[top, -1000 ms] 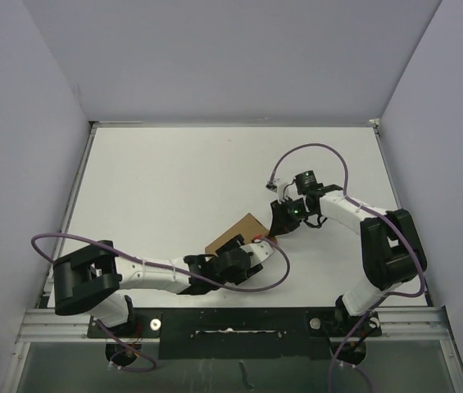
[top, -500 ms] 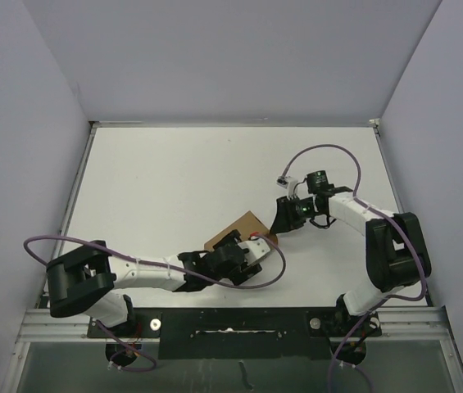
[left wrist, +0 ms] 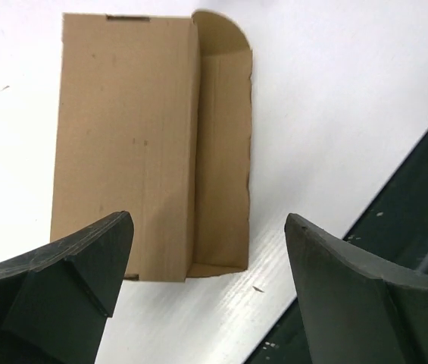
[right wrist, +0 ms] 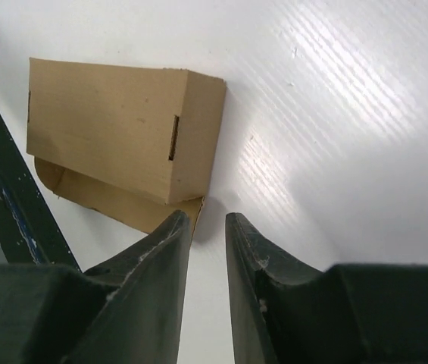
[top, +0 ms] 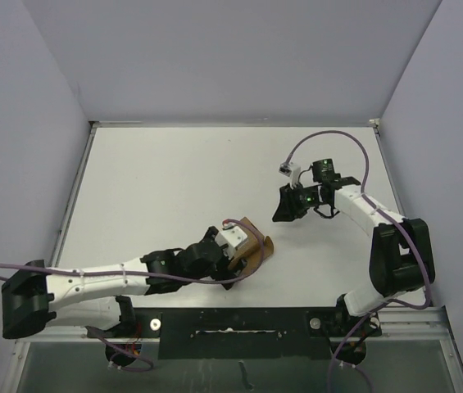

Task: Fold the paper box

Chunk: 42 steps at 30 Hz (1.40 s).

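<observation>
The paper box (top: 254, 244) is a brown folded carton near the table's front middle. In the left wrist view it (left wrist: 126, 144) lies flat with a rounded flap (left wrist: 225, 152) sticking out along its right side. My left gripper (top: 233, 248) is open wide and empty, hovering just above the box's near end (left wrist: 207, 220). My right gripper (top: 285, 210) is apart from the box, up and to its right. In the right wrist view the box (right wrist: 115, 129) lies beyond the fingertips, and the right gripper (right wrist: 206, 220) has its jaws almost together, holding nothing.
The black front rail (top: 239, 319) runs along the near table edge, close to the box; it shows in the left wrist view (left wrist: 403, 220) and the right wrist view (right wrist: 9, 205). Grey walls enclose the white table (top: 174, 180) on three sides.
My left arm has swung and risen, with its gripper now over the box. The box has shifted and turned slightly. My right gripper has drawn back up and right, away from the box.
</observation>
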{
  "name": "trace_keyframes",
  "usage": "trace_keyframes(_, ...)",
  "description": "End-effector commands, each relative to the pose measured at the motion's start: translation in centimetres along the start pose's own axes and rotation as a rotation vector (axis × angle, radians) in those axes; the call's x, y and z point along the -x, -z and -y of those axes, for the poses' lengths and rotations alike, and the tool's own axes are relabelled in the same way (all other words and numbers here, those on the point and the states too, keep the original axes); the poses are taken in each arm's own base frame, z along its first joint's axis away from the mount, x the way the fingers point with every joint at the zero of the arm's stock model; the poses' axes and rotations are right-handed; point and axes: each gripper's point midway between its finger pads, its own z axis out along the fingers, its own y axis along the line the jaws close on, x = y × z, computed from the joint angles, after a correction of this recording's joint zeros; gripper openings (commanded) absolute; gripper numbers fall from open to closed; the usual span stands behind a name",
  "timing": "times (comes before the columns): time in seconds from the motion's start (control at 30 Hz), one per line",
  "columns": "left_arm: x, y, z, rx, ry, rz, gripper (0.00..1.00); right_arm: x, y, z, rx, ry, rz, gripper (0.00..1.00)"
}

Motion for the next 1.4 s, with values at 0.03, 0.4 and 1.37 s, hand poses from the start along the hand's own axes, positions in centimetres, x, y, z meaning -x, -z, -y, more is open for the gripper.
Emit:
trace_keyframes(0.03, 0.7, 3.1, -0.4, -0.004, 0.234, 0.072, 0.8, 3.0, -0.3, -0.7, 0.004, 0.146, 0.03, 0.25)
trace_keyframes(0.4, -5.2, 5.7, -4.6, 0.218, 0.684, -0.04, 0.32, 1.1, -4.2, 1.7, -0.083, 0.24, -0.167, 0.0)
trace_keyframes(1.37, 1.2, -11.1, -14.7, 0.045, 0.676, -0.126, 0.26, -5.1, -2.3, -2.6, 0.13, 0.315, -0.332, 0.0)
